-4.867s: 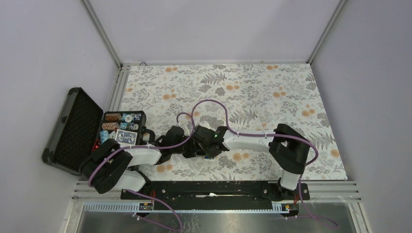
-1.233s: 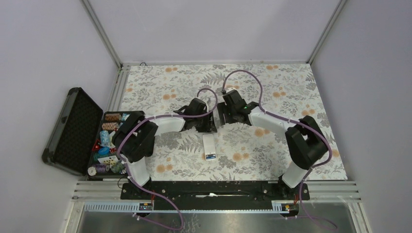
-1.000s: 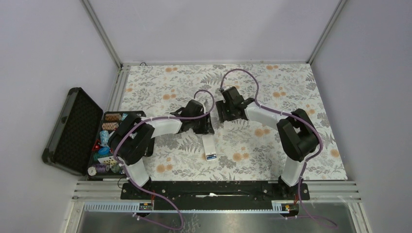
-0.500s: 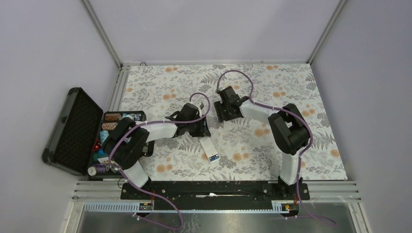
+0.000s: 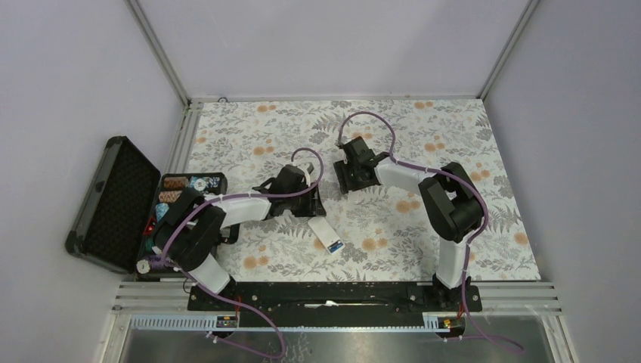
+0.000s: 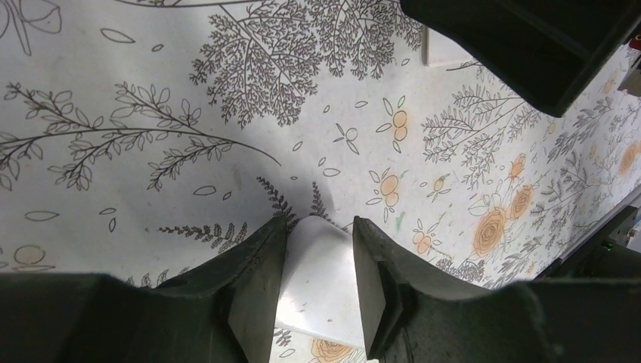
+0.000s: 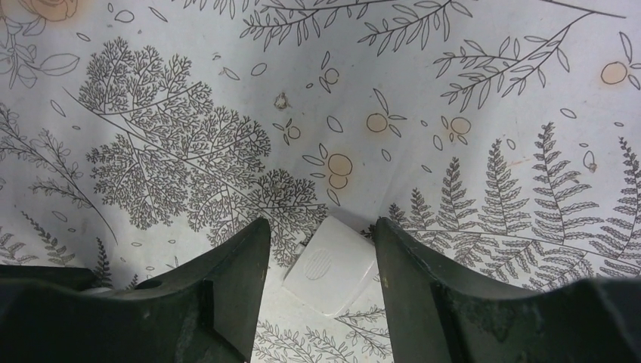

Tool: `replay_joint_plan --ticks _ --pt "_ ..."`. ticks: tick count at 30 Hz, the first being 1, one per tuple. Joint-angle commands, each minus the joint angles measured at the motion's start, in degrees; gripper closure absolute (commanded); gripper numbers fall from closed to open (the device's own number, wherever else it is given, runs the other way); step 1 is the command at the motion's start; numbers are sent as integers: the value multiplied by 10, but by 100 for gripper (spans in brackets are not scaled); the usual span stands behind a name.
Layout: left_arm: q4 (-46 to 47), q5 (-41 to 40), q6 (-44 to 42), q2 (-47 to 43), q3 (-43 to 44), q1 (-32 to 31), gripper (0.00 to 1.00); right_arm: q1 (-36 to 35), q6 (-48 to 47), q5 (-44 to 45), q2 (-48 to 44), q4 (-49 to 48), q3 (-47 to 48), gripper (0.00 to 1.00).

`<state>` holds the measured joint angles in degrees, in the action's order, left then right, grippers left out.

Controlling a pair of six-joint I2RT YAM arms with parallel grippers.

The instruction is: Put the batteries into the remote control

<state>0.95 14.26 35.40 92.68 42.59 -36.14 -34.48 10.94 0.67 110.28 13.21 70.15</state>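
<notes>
Remote control [image 5: 325, 234] turned askew, floral mat [image 5: 423, 128], lilac walls [image 5: 332, 45]

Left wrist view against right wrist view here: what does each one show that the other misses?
Only the left wrist view: the left gripper closed on the white remote control, plus a dark machine part at top right. Only the right wrist view: the right gripper open around a small white cover with a ribbed patch, lying flat. Both: the floral cloth, with a white item between the jaws.
</notes>
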Motion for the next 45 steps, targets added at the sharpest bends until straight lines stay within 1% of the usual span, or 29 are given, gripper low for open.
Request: replay_joint_plan --ticks 1,8,12,20,28,39,45 --pt "-40 -26 -15 -14 -23 2 56 3 -3 -31 -22 22 -26 39" --pt "-49 -58 -27 -46 -40 3 56 3 6 -45 -47 22 -68 35" --pt "-54 -75 -30 -68 -50 5 54 3 10 -59 -61 20 -92 34" --pt "-55 -94 -31 -98 -66 7 52 3 17 -71 -90 5 -136 33" --pt "-42 -105 -28 -111 -84 12 50 0 19 -76 -101 1 -156 32" --pt "-14 -105 -22 -124 -107 22 48 -18 -5 -39 -102 1 -147 34" --pt "-12 -97 -24 -131 -113 27 48 -43 -36 -10 -88 5 -133 34"
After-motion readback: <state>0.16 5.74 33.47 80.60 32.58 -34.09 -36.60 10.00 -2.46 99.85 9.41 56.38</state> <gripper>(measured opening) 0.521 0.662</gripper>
